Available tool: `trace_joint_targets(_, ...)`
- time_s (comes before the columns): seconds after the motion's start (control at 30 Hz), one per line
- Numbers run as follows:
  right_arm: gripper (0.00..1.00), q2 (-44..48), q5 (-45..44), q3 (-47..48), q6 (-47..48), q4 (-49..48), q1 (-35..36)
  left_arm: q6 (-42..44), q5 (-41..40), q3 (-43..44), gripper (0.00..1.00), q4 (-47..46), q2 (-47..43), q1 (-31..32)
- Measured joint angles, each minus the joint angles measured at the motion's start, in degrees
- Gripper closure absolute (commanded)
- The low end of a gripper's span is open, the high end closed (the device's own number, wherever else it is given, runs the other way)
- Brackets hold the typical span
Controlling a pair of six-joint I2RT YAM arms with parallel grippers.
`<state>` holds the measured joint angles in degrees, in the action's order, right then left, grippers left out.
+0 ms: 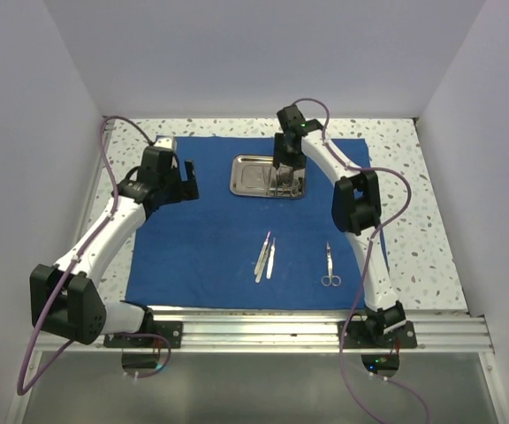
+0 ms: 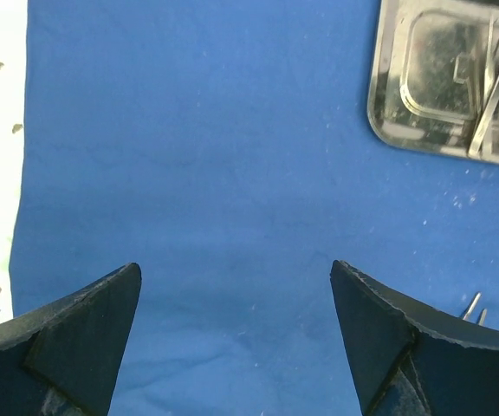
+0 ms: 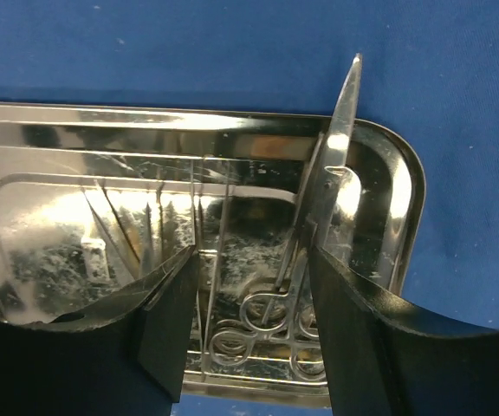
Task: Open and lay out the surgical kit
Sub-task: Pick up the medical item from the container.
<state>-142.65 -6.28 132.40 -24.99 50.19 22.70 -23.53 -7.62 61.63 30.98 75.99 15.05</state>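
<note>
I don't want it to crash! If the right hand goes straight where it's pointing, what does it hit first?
Probably the ring-handled instruments lying in the steel tray: the right hand, open, points down at them. How far off they are is hard to judge.

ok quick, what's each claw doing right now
left claw: open, empty, above the blue cloth
right claw: open, down in the steel tray, straddling the scissors, not clamped on them as far as shows
</note>
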Motion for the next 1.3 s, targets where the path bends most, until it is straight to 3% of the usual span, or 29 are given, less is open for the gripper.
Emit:
trace_joint_targets(0.6, 0.47, -4.28, -3.56, 5.66, 0.02, 3.15, -1.73, -0.04, 0.22, -1.81, 0.09, -0.26, 4.24, 0.0)
trace_joint_targets(0.7, 0.55, -6.36, -3.56, 7.8, 0.04, 2.95, -1.73, 0.0, 0.22, -1.81, 0.09, -0.28, 4.46, 0.0)
trace_joint_targets(0.83, 0.8, -8.04, -3.72, 10.03, -0.02, 2.51, -1.73, 0.13, 0.22, -1.81, 0.09, -0.26, 5.07, 0.0)
trace_joint_targets(0.93, 0.92, -8.15, -4.61, 10.16, 0.02, 2.78, -1.77, 0.13, 0.22, -1.7, 0.1, -0.22, 5.7, 0.0)
trace_joint_targets(1.1, 1.0, -8.15, -4.83, 10.25, 0.15, 2.8, -1.79, 0.13, 0.2, -1.49, 0.11, -0.2, 6.43, 0.0)
trace_joint_targets(1.3, 1.0, -8.15, -4.39, 11.04, -0.09, 3.21, -2.38, 0.13, 0.2, -1.4, 0.11, -0.15, 6.51, 0.0)
